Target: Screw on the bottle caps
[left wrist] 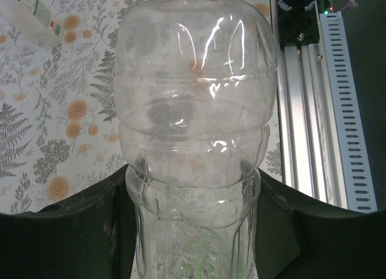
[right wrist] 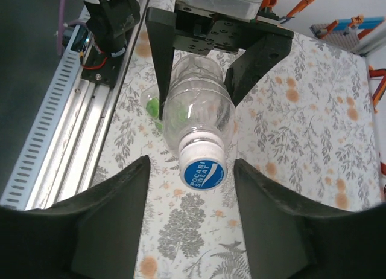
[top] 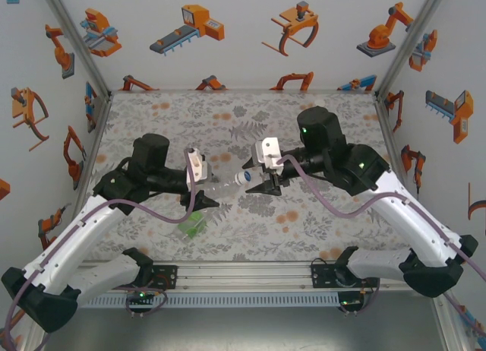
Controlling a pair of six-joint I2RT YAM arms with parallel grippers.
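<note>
The left gripper [top: 203,197] is clamped on the clear bottle [right wrist: 199,110], one finger on each side of its ribbed lower body. It holds the bottle on its side in the air above the middle of the table [top: 304,229], with the neck pointing toward the right arm.

A cap [right wrist: 202,170], white with a blue printed top, sits on the bottle's mouth. I cannot tell how far it is threaded on.

The right gripper [right wrist: 191,170] faces that cap head-on. Its fingers stand apart, one on each side of the cap, with a gap of table showing between each finger and the cap, so neither touches it.

A green bottle [top: 194,223] lies on the table below the left gripper, left of centre and near the near edge, just short of the rail [top: 243,271] that runs along that edge.
</note>
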